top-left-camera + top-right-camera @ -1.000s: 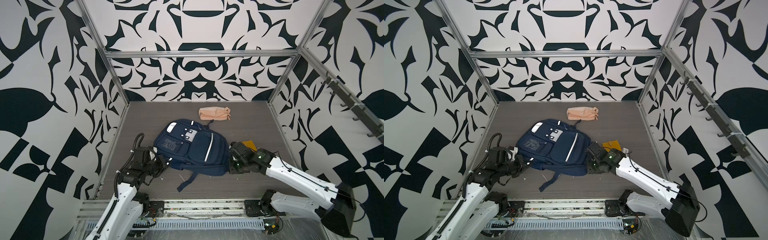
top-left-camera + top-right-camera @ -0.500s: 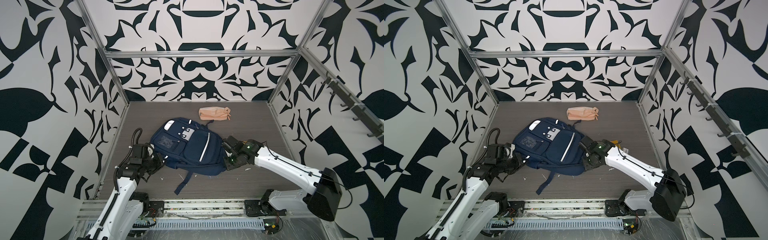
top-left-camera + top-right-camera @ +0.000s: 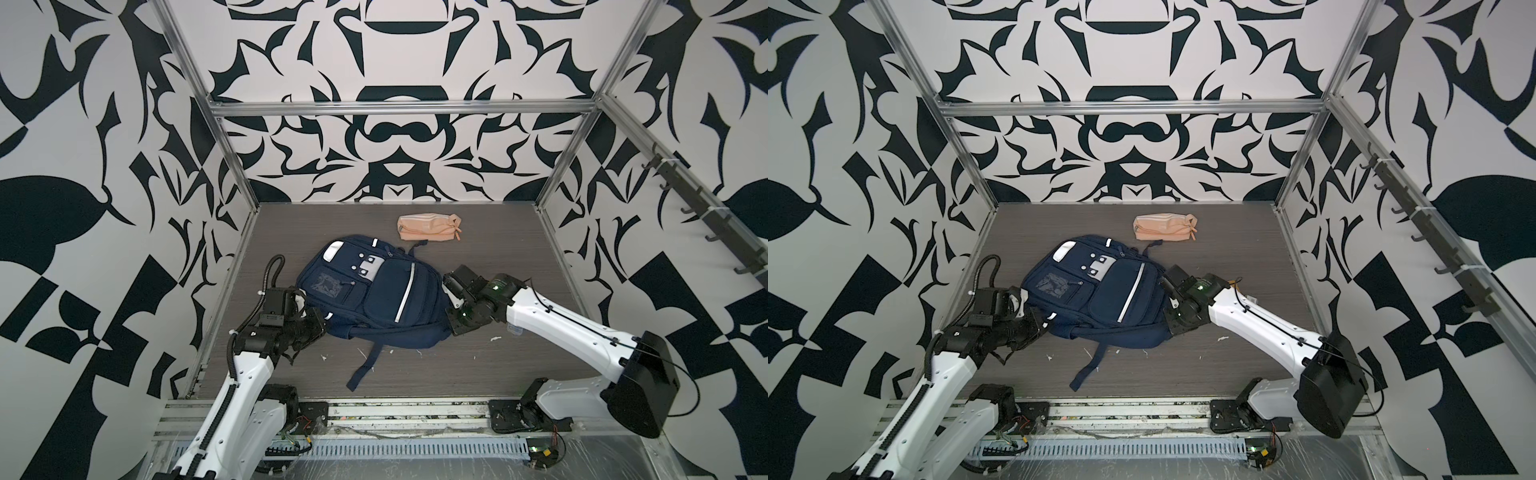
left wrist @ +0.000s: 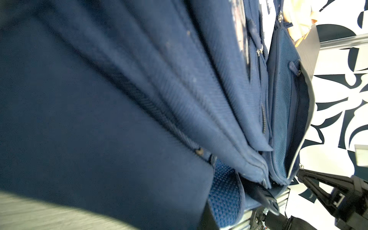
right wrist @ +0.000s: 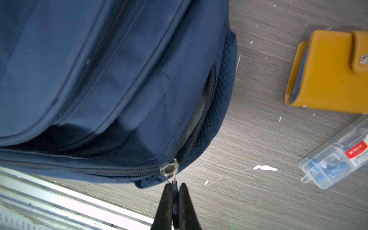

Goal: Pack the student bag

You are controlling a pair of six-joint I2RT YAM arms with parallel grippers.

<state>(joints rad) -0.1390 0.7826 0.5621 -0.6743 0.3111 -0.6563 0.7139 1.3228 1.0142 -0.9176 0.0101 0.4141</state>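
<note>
Black-and-white patterned walls (image 3: 124, 208) close in a grey wood-grain tabletop (image 3: 498, 257) on three sides. The navy student bag (image 3: 374, 295) (image 3: 1100, 291) lies flat and face up, a little towards 9 o'clock of the tabletop's middle, its top pointing to about 3 o'clock.

At the bag's 4 o'clock corner the right pincer (image 5: 175, 186) (image 3: 453, 330) is closed on the zip pull (image 5: 174, 180). On one side of the slider the teeth are meshed; on the other they gape over a dark interior. At the bag's 8 o'clock corner the left pincer (image 3: 318, 328) is closed and pressed against the fabric. Whether any cloth is caught in it I cannot tell, as its wrist view is filled with blue folds of the bag (image 4: 139, 99).

A loose strap (image 3: 365, 365) trails from the bag towards 6 o'clock, ending short of the aluminium rail (image 3: 395, 411) along the near edge. A peach pouch (image 3: 428, 227) (image 3: 1165, 227) lies at 1 o'clock, just beyond the bag's far side. Near the right pincer a mustard wallet (image 5: 326, 69) and a clear plastic box (image 5: 336, 155) lie on the wood, apart from the bag.

Only a narrow strip separates the bag from the wall at 9 o'clock. Bare board lies towards 3 o'clock and along the far wall at 12.
</note>
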